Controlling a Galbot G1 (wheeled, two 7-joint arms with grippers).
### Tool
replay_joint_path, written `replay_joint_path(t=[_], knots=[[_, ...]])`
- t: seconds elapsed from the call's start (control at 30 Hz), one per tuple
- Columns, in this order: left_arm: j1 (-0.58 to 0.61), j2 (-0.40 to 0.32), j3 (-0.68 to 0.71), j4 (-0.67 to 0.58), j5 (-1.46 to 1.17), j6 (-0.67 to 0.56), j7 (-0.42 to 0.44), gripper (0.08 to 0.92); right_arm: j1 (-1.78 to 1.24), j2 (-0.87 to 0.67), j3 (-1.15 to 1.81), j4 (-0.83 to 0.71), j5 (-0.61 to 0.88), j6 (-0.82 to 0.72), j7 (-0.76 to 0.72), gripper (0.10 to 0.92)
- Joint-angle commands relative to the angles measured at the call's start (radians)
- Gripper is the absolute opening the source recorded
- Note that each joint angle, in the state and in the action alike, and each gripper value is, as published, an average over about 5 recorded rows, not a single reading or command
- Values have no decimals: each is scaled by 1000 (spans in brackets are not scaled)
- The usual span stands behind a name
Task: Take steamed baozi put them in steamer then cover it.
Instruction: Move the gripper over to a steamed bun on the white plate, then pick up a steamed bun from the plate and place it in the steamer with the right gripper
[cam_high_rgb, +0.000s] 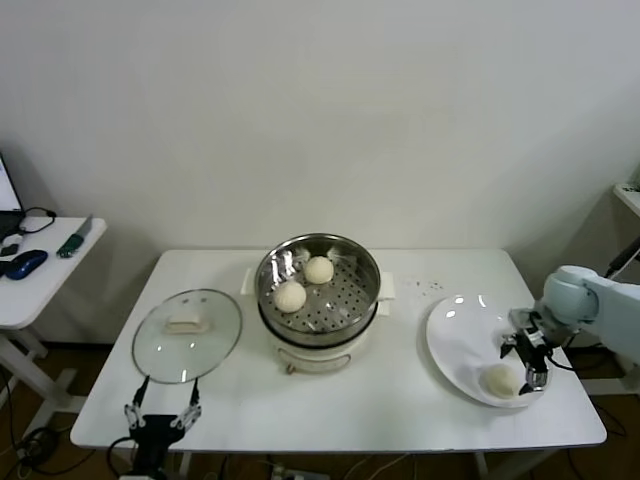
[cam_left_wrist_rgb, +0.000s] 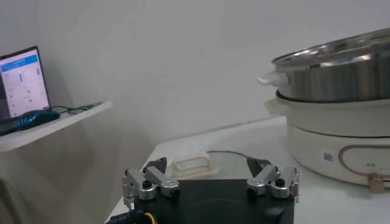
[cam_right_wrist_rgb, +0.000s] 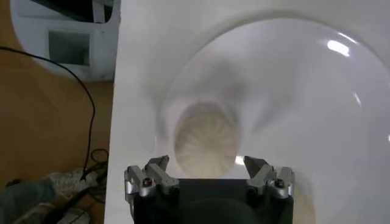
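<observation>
The steel steamer (cam_high_rgb: 318, 262) on its white pot base sits mid-table with two cream baozi (cam_high_rgb: 319, 269) (cam_high_rgb: 290, 296) inside. One baozi (cam_high_rgb: 499, 379) lies on the white plate (cam_high_rgb: 455, 330) at the right; a fourth is partly hidden behind my right gripper. My right gripper (cam_high_rgb: 530, 362) is open just above and beside the clearly visible baozi; in the right wrist view the bun (cam_right_wrist_rgb: 205, 139) lies between the spread fingers of the gripper (cam_right_wrist_rgb: 207, 165). The glass cover (cam_high_rgb: 187, 333) with its cream handle (cam_left_wrist_rgb: 196, 165) lies flat on the table left of the steamer. My left gripper (cam_high_rgb: 161, 411) is open, parked at the table's front-left edge.
A side table (cam_high_rgb: 40, 270) at far left holds a mouse and laptop (cam_left_wrist_rgb: 23, 82). The plate sits close to the table's right front corner. The pot base (cam_left_wrist_rgb: 341, 146) fills the right of the left wrist view.
</observation>
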Motion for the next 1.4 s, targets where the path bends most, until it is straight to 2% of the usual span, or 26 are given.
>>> replay_joint_path(t=[0.03, 0.27, 0.77, 0.97, 1.17, 1.4], knots=[[4, 0, -2, 4, 2, -2, -1, 823, -84, 33, 61, -48, -40, 10, -2, 823], [14, -2, -6, 12, -5, -12, -4, 823, -87, 57, 56, -60, -37, 12, -5, 814], [14, -3, -4, 5, -6, -11, -5, 823, 2, 68, 15, -63, -26, 54, -21, 707], [18, -1, 1, 1, -5, -10, -4, 823, 256, 139, -108, -29, -85, 261, -51, 698], [17, -4, 9, -7, 0, -12, -1, 823, 507, 309, -182, 9, -174, 478, -78, 699], [19, -9, 13, -9, -5, -24, 5, 823, 594, 514, -141, 7, -176, 606, -82, 704]])
